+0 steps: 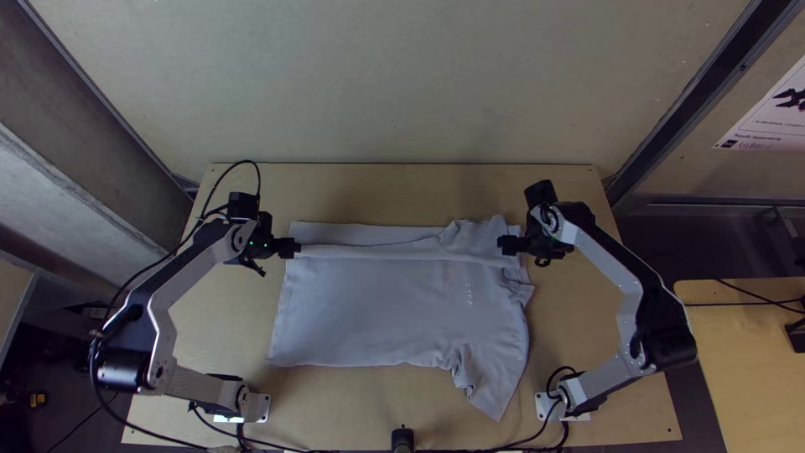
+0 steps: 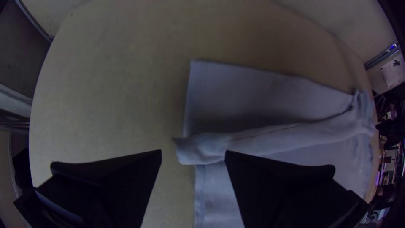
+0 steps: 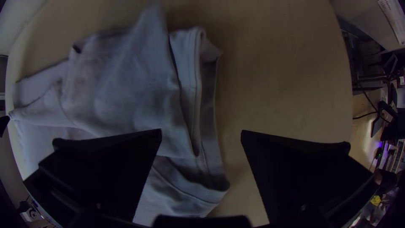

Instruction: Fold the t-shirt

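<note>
**One T-shirt [image 1: 377,306], partly folded, lay between my two open grippers**

The shirt was on the table [image 1: 394,191], its body broadly spread. Along its 12 o'clock side ran a folded band [image 2: 253,141]; toward 5 o'clock a sleeve [image 1: 495,390] stuck out, creased and pointed. At 3 o'clock the layered edge [image 3: 195,84] sat rumpled.

My left gripper [image 2: 194,153] stood at the shirt's 10 o'clock, fingers parted around the band's loose end; I could not tell whether they touched it. My right gripper [image 3: 201,131] stood at 2 o'clock, spread wide over the layered edge, clenching nothing.

I judged the step to be settling that band. Doing it well meant pinching every layer at both ends, skimming low without dragging the body, then drawing evenly toward 9 and 3 o'clock before laying it flat. Catching one layer alone could have skewed the fold. The sleeve, I reckoned, needed tucking toward 12 o'clock afterwards. Such folding called for no container; the table bore the shirt.
</note>
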Motion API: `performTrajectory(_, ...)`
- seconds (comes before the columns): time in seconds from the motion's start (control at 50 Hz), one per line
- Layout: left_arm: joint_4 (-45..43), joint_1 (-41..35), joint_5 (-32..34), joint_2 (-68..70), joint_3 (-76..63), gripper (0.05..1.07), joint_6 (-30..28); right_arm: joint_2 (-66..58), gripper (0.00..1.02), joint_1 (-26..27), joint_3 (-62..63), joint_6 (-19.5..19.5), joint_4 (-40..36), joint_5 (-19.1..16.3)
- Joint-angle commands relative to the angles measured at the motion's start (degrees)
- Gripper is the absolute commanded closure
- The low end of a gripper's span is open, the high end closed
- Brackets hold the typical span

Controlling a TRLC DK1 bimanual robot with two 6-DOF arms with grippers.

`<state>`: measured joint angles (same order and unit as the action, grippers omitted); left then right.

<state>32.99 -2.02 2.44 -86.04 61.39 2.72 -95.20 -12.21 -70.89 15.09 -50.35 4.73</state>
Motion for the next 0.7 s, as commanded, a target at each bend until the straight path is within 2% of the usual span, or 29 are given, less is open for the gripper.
performTrajectory(0.0,1.6,0.0,1.2,6.1,1.5,0.12,-0.7,6.1,0.03,0.1,-2.4,3.3,-3.2,0.5)
performTrajectory(0.08,3.8,0.5,3.7,7.9,2.0,0.1,-1.8,8.6,0.03,-0.1,-2.9,4.2,-5.6,0.4)
performTrajectory(0.22,5.1,0.6,3.6,14.2,0.2,0.1,-4.8,14.5,0.03,0.0,-2.2,6.4,-6.5,0.4)
performTrajectory(0.32,8.7,0.3,3.6,18.0,-0.7,0.1,-7.0,16.5,0.03,-0.3,-2.8,7.1,-10.5,0.4)
performTrajectory(0.44,14.2,0.0,3.6,21.7,-1.3,0.1,-9.8,20.0,0.03,-1.0,-2.5,12.8,-16.1,0.4)
performTrajectory(0.54,19.0,-0.3,3.6,24.8,-2.9,0.1,-14.3,23.8,0.03,-2.1,-0.5,18.2,-19.6,0.0)
performTrajectory(0.68,26.8,-0.4,2.5,27.5,-6.1,0.1,-19.8,27.2,0.03,-6.1,0.8,19.7,-25.4,-0.3)
